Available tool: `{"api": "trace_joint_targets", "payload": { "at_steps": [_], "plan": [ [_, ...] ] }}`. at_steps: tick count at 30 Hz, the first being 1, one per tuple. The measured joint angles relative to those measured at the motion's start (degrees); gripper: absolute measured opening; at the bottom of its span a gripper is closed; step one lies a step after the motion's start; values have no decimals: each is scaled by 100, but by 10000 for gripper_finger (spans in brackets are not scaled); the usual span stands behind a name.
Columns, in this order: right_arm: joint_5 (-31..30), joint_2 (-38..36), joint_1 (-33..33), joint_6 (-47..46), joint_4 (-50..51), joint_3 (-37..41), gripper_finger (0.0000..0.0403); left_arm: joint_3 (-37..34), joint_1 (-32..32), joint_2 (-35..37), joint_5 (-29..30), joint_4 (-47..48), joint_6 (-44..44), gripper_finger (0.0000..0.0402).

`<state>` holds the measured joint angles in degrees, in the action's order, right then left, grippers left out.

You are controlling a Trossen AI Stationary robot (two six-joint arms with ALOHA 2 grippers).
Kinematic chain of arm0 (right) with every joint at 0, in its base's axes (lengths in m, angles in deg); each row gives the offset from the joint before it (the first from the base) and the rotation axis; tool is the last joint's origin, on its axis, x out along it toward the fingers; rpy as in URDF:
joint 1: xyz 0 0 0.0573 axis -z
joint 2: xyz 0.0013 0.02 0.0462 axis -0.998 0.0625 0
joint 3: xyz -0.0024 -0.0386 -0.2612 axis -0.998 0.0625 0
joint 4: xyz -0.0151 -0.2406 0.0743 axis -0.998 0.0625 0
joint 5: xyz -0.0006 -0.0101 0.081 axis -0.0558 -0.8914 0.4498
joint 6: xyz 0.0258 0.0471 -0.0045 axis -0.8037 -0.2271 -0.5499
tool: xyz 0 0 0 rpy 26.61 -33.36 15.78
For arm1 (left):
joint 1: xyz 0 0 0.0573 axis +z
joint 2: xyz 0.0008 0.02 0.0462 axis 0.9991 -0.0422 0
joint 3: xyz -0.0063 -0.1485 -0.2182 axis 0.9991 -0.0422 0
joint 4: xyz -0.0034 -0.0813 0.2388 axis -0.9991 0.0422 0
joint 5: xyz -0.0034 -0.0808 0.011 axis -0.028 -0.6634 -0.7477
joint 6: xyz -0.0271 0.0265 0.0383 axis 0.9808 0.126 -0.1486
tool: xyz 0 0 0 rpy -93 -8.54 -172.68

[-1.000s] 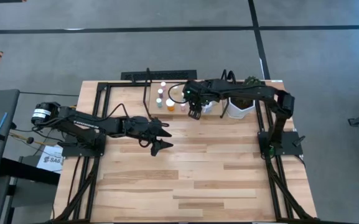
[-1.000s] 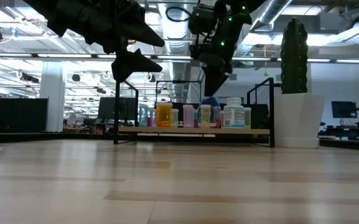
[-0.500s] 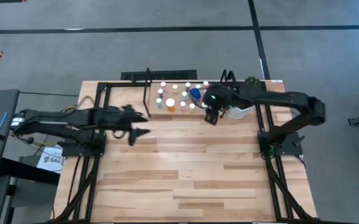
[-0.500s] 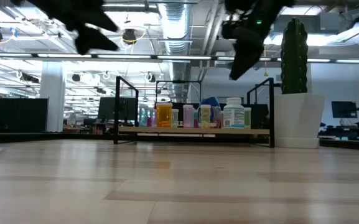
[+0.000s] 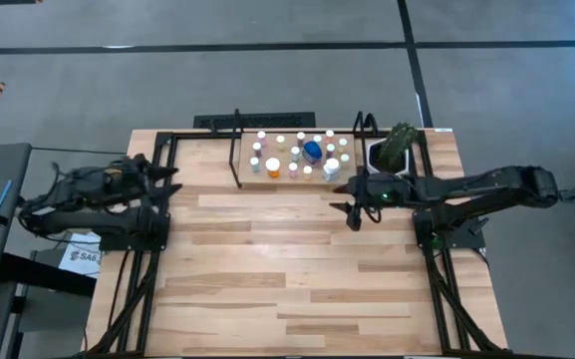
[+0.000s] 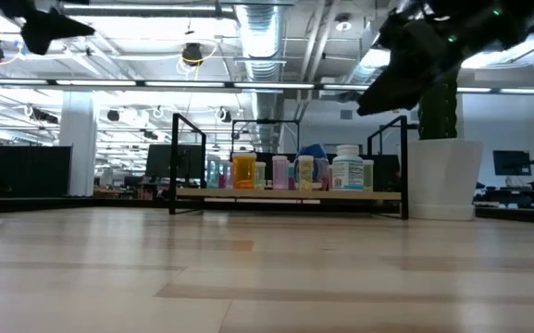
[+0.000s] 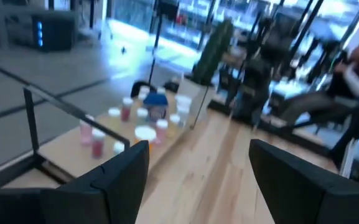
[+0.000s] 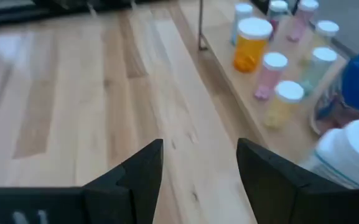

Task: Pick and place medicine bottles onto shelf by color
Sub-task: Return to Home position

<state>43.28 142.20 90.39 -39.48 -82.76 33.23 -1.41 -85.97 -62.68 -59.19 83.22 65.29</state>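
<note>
Medicine bottles [image 5: 292, 155]: all those in view are stood on the shelf [image 5: 250, 181], at 12 o'clock on the worktop [image 5: 287, 284]. A wider blue bottle [image 5: 312, 151] is noted among them. None is seen on the bare planks. Sorting is judged done, with only the parking of the arms left.

Right tool [image 5: 353, 211]: held at 4 o'clock from the shelf, fingers apart, nothing gripped.

Left tool [image 5: 165, 178]: at the worktop's 10 o'clock edge, likewise spread and empty.
</note>
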Motion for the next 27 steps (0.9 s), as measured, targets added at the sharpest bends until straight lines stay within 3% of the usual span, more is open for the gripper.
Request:
{"api": "trace_joint_targets", "payload": {
  "at_steps": [6,14,27],
  "plan": [
    [-2,-110,-340,-48,-1471,836,225,-606,0,685,13,-321,42,263],
    [-7,51,-560,-83,-3019,1570,225,-1835,0,506,-318,-1618,118,263],
    [-13,54,-664,-190,-4291,2483,225,-3166,-2,510,-700,-3588,139,263]
  ]
}}
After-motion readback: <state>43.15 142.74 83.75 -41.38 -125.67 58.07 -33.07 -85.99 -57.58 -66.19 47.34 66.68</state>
